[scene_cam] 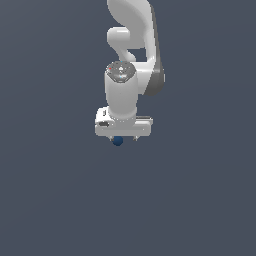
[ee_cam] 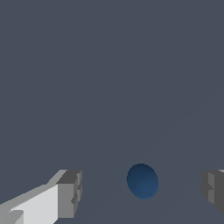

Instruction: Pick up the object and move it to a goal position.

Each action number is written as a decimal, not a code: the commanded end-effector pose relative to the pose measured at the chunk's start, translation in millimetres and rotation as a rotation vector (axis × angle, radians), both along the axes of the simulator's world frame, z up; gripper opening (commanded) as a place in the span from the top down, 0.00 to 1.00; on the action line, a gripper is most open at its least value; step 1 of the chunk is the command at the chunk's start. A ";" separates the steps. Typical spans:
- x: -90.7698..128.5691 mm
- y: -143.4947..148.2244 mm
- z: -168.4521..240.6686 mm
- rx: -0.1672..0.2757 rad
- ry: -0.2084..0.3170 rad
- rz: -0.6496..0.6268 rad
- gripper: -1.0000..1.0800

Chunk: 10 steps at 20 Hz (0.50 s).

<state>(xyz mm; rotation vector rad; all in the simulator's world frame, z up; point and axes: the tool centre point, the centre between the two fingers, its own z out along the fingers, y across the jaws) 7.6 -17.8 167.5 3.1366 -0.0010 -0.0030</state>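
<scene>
Half done at best: white robot gripper (ee_cam: 142, 192) sits wide open around the tiny dark blue ball (ee_cam: 142, 181), no grasp yet, goal move still pending.

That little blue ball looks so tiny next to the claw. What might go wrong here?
The dark blue ball sits between the open gripper fingers with gaps on both sides, and nearer one of them. Being round and smooth, it might roll or squirt away as they close, or slip out during lifting.

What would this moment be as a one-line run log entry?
arm: over ball | gripper: open, fingers either side of ball | ball: dark blue, between fingers, no contact visible | grasp: not yet made
</scene>
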 end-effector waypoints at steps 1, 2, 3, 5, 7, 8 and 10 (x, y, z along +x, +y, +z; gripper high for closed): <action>0.0 0.0 0.0 0.000 0.000 0.000 0.04; 0.0 -0.2 0.0 0.000 0.000 0.000 0.04; -0.1 -0.8 0.5 0.001 -0.001 0.000 0.04; -0.4 -3.3 1.6 0.004 -0.003 0.001 0.04; -0.8 -7.2 3.6 0.008 -0.007 0.002 0.04; -1.0 -9.0 4.5 0.010 -0.009 0.002 0.04; -1.3 -11.3 5.7 0.012 -0.012 0.002 0.04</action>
